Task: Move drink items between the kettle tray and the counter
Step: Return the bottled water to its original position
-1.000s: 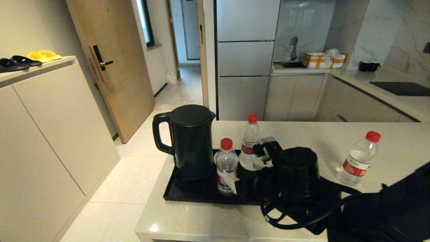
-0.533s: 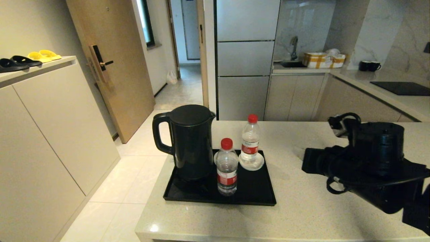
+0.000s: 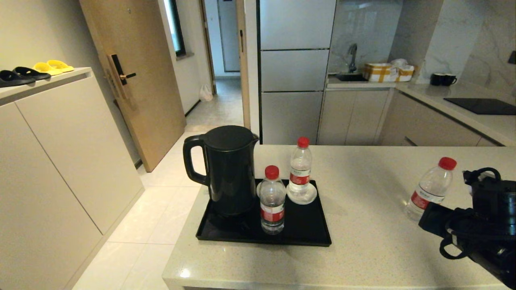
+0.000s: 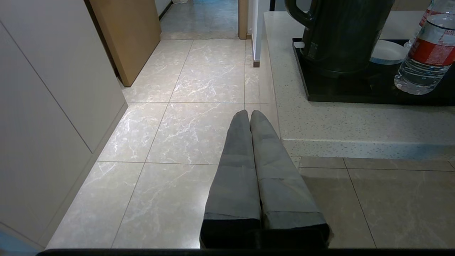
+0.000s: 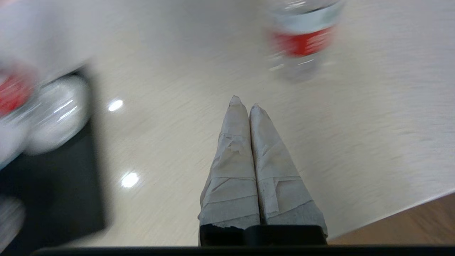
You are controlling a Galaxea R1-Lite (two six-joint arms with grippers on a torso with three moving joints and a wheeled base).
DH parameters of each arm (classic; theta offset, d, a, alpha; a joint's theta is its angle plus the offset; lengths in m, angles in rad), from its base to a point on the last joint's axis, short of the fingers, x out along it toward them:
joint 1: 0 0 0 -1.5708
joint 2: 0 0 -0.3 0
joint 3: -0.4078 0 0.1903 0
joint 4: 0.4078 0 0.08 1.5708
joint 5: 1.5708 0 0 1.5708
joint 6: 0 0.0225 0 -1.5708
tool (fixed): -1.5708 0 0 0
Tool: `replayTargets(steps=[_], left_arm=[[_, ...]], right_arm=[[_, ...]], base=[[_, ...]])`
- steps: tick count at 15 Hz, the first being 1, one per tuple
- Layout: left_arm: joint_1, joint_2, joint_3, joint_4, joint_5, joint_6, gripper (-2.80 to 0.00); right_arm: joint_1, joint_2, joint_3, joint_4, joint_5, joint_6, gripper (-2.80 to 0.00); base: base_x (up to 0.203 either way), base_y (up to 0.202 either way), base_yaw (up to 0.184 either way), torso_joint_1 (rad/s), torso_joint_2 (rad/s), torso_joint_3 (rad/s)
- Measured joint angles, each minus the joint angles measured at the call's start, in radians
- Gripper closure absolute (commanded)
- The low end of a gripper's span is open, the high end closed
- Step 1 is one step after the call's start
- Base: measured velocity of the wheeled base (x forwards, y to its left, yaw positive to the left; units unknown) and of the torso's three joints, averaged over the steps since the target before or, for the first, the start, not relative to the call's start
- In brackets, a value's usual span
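Note:
Two red-capped water bottles stand on the black kettle tray (image 3: 310,235): one at its front (image 3: 272,201), one further back (image 3: 300,171) on a white saucer (image 3: 301,195). A third bottle (image 3: 429,187) stands on the beige counter (image 3: 363,249) at the right. My right arm (image 3: 479,225) hangs low at the right, just in front of that bottle. In the right wrist view my right gripper (image 5: 244,101) is shut and empty over bare counter, with the third bottle (image 5: 302,39) ahead. My left gripper (image 4: 249,113) is shut and empty, parked over the floor off the counter's left end.
A tall black kettle (image 3: 229,169) takes the tray's left half. The counter's left edge (image 4: 277,117) drops to a tiled floor (image 4: 192,121). A pale cabinet (image 3: 60,141) with slippers stands at the left. A sink and a black cooktop (image 3: 481,105) lie far behind.
My right arm has left the front bottle on the tray, swung right across the counter and drawn back to the lower right. All three bottles stand as before.

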Motion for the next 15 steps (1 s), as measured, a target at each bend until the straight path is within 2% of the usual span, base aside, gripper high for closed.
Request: replayTargets(steps=[1, 2, 8, 11, 15], left_arm=[[0.0, 0.0, 0.0, 0.0, 0.0, 0.0, 0.0], [0.0, 0.0, 0.0, 0.0, 0.0, 0.0, 0.0], [0.0, 0.0, 0.0, 0.0, 0.0, 0.0, 0.0], [0.0, 0.0, 0.0, 0.0, 0.0, 0.0, 0.0], [0.0, 0.0, 0.0, 0.0, 0.0, 0.0, 0.0]], right_arm=[[-0.029, 0.027, -0.001, -0.032, -0.019, -0.007, 0.0], [-0.046, 0.045, 0.002, -0.064, -0.029, -0.027, -2.8], [-0.08, 0.142, 0.038, -0.219, -0.056, -0.058, -2.8], [-0.113, 0.245, 0.06, -0.41, -0.067, -0.095, -2.8], [-0.158, 0.403, 0.115, -0.739, -0.099, -0.219, -2.8]], base=[[0.0, 0.0, 0.0, 0.0, 0.0, 0.0], [0.0, 0.0, 0.0, 0.0, 0.0, 0.0], [0.0, 0.0, 0.0, 0.0, 0.0, 0.0], [0.0, 0.0, 0.0, 0.0, 0.0, 0.0], [0.0, 0.0, 0.0, 0.0, 0.0, 0.0]])
